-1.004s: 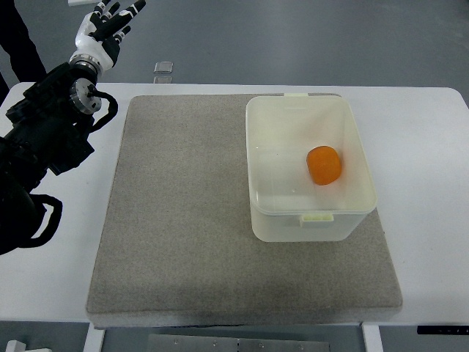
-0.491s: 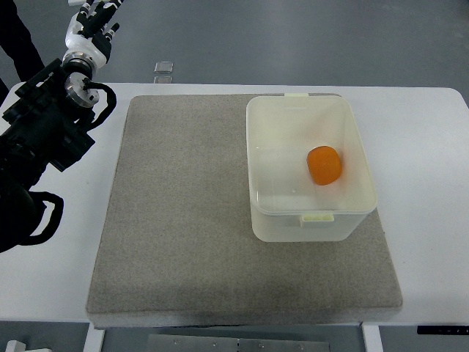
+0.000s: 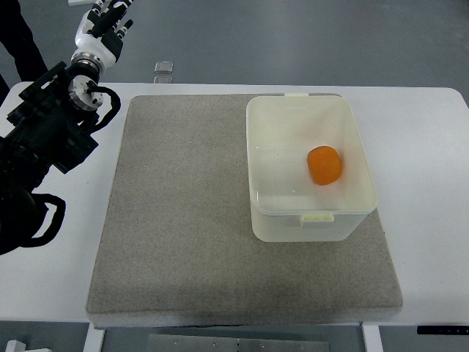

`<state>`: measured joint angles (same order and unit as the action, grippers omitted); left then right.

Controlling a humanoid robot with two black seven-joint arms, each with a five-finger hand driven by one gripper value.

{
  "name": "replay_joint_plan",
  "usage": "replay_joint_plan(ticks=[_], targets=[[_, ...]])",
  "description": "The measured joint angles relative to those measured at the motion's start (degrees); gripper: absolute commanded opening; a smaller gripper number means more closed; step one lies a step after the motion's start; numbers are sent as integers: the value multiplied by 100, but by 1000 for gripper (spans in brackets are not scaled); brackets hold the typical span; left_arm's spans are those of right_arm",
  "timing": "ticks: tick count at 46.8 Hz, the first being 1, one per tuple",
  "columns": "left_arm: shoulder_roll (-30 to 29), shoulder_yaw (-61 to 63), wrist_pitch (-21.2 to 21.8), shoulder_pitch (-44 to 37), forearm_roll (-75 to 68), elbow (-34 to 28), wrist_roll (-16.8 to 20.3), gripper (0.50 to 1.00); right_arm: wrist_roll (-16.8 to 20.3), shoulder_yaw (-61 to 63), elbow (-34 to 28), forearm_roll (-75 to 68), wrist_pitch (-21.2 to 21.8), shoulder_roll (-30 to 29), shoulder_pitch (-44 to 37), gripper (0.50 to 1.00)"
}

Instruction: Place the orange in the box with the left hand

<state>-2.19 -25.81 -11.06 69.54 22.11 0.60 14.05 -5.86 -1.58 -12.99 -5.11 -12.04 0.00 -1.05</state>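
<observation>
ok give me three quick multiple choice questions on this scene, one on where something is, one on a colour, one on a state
1. Where is the orange?
A. on the grey mat
B. inside the box
C. in the left hand

2. What colour is the mat under the box?
A. grey
B. blue
C. red

3. What is the left hand doing?
A. gripping the orange
B. pressing on the box
C. raised at the top left, fingers spread, holding nothing

Answers: 1 B, the orange lies on the box floor towards its right wall. 2 A, the mat is plain grey. 3 C, the hand is far from the box and holds nothing.
</observation>
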Motion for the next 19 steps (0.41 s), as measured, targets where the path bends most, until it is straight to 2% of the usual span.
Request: replay_joint_plan(ticks=[19], targets=[[-28, -652, -344, -204, 170, -8, 3, 975, -1, -18, 7, 0, 0, 0, 0, 944]])
